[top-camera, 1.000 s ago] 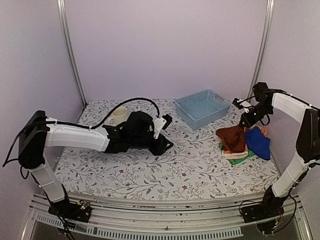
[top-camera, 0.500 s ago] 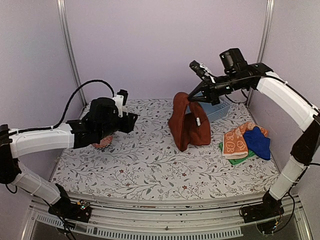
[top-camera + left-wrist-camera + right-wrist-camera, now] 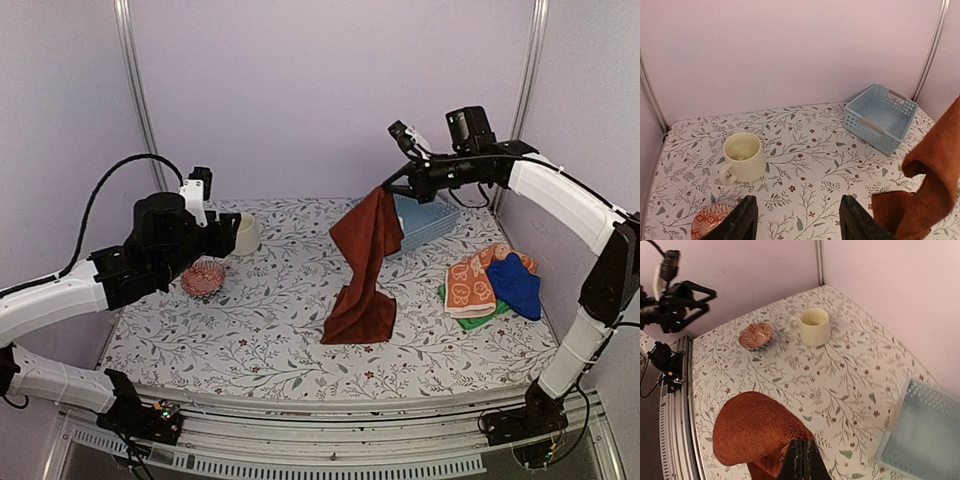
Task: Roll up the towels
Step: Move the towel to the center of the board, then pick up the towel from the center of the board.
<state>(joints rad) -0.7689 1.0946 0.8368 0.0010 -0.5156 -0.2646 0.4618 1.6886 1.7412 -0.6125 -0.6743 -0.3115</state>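
**Rust-brown towel point(image 3: 365, 270) lifted and held up with its lower end on the tabletop point(image 3: 280, 350)**

Since half a second ago the right arm has swung the towel nearer the front edge. It no longer hangs as a folded bunch. It now falls in one long drape, and its lower end lies spread on the flowered tabletop near the middle. The left arm has drawn back toward its own side and sits higher.

The right end effector point(image 3: 388, 186) is clamped tight on the towel's top corner, high above the tabletop; in the right wrist view its fingers are pressed together with cloth bunched between and below them. The left end effector point(image 3: 797, 200) holds nothing. Its two fingers stand partly apart over bare tabletop, pointing toward the back wall.

A cream mug point(image 3: 240, 233) stands upright near the back left, and just in front of it is a small red patterned bowl point(image 3: 203, 278). The pale blue basket point(image 3: 425, 222) sits at the back right, partly hidden behind the hanging cloth in the top view.

Well apart from the held towel, at the right edge, the others lie in a heap: an orange patterned towel point(image 3: 468, 285) beside a royal-blue towel point(image 3: 517, 285), with a green towel point(image 3: 482, 321) showing underneath.
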